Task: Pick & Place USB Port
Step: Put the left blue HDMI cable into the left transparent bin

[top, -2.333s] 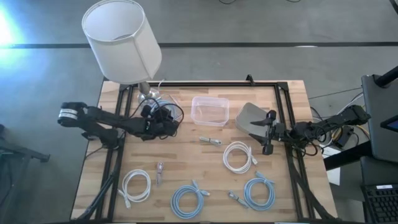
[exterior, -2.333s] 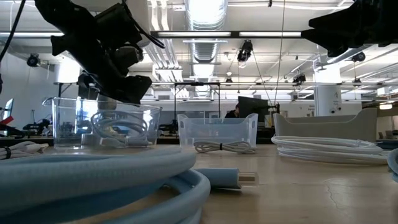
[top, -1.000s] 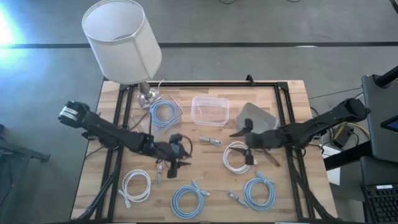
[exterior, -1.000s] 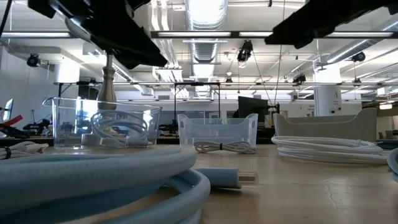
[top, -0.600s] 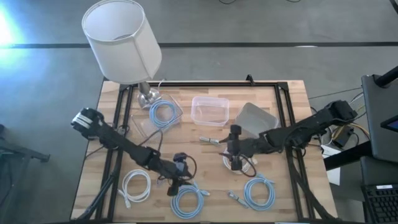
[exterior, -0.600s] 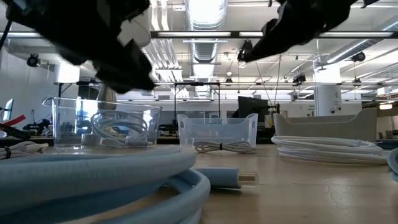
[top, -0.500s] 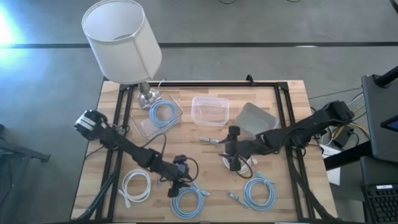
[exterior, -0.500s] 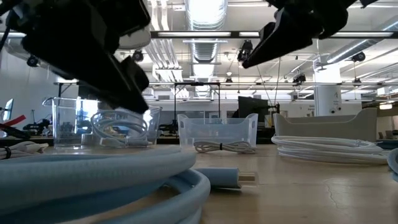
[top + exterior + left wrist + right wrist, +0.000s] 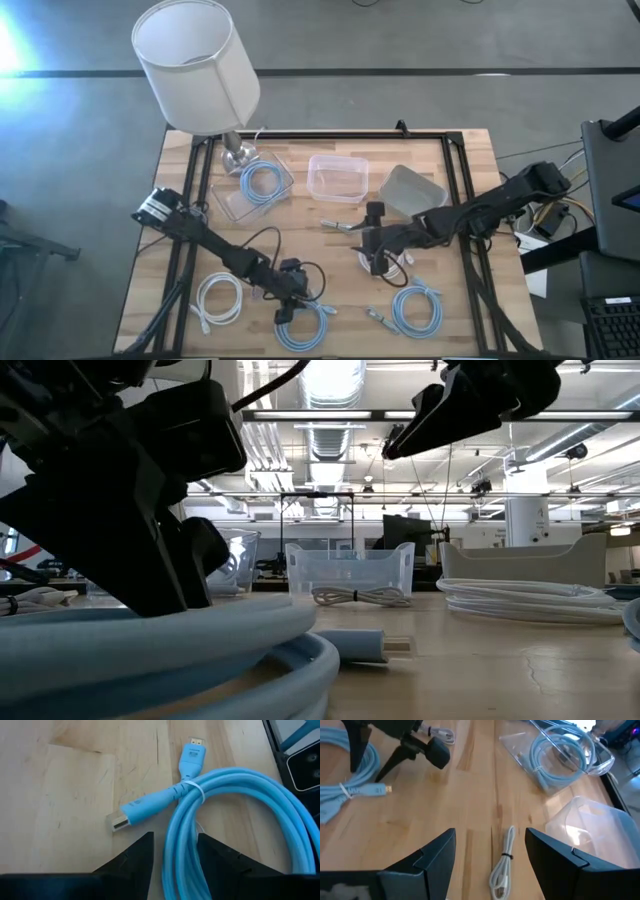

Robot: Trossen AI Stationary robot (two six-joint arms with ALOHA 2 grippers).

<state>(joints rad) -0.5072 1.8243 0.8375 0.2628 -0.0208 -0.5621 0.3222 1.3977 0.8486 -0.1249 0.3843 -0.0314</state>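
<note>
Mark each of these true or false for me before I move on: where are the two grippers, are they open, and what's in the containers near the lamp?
1. The left gripper is over the light blue cable coil at the table's front edge. True.
2. The left gripper is shut on that coil. False: its fingers stand apart either side of the coil's strands, not closed.
3. The right gripper is open above the white cable coil. True.
4. The clear container beside the lamp base is empty. False: a blue cable coil lies in it.
5. A small white cable lies on the wood between the right gripper's fingers in its wrist view. True.
</note>
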